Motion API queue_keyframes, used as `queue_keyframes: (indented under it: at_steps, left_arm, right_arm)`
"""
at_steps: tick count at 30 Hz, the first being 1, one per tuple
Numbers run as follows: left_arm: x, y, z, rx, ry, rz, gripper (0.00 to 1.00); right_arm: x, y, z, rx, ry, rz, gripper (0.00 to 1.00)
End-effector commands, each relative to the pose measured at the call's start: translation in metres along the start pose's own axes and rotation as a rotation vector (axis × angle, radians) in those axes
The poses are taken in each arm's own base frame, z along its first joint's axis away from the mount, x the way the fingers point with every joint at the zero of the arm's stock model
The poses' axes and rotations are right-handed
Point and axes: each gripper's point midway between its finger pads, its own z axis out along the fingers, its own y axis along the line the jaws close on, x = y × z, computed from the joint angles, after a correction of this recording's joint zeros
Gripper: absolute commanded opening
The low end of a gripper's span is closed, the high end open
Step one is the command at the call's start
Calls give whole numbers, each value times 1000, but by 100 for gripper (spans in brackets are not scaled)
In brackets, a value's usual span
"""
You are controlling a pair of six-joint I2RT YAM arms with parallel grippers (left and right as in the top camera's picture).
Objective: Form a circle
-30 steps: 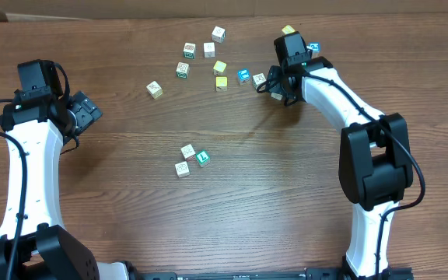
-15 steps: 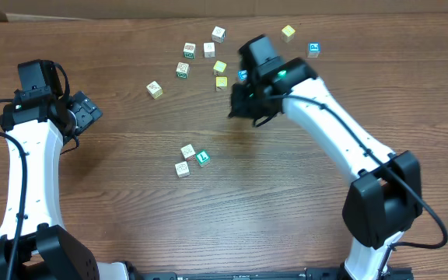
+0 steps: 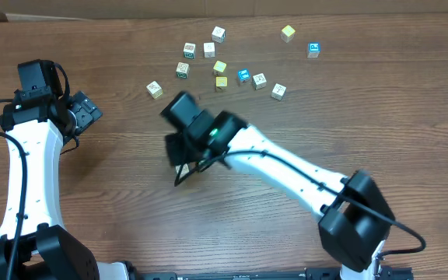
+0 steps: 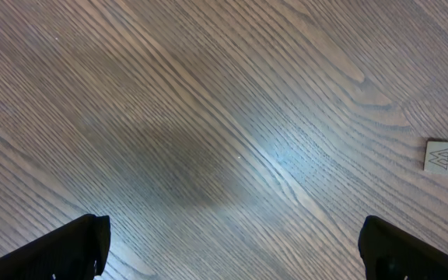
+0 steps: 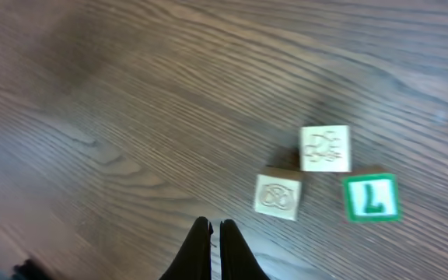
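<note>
The right gripper [image 5: 215, 227] is seen pressed together with nothing pinched. The tight cluster of cubes [image 5: 280, 194], one of them green-lettered, is found just ahead of its tips on the table [image 3: 131, 233]. The left gripper [image 3: 90, 110] is held spread wide, well apart from the right gripper, and loose cubes [image 3: 220, 68] are scattered farther off.

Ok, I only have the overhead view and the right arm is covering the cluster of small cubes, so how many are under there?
Observer: Three, in the right wrist view: a whitish printed wooden cube, another whitish printed cube and a green-faced cube marked L.
Operator: Is the right gripper holding any?
Observer: No. The right gripper is shut on nothing, its tips short of the cubes.
Operator: Do they make a ring?
Observer: No. They sit in a tight bent row, corners close; no closed circle.
</note>
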Motion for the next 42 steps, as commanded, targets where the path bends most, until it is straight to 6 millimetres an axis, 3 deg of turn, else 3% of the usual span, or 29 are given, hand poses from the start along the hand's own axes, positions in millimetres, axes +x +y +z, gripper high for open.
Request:
queue_keyframes:
  at_steps: [1, 9, 19, 42]
  left_arm:
    - [-5, -2, -6, 7, -22, -15, 99]
    - [-5, -2, -6, 7, -21, -15, 99]
    - [-5, -2, -6, 7, -21, -15, 100]
    - [-5, -2, -6, 7, -21, -15, 99]
  right_arm:
    - [9, -7, 22, 114, -26, -21, 4]
    - [39, 2, 62, 139, 40, -75, 4]
    - [52, 0, 81, 158, 77, -92, 4]
    - [55, -7, 82, 182, 86, -90, 4]
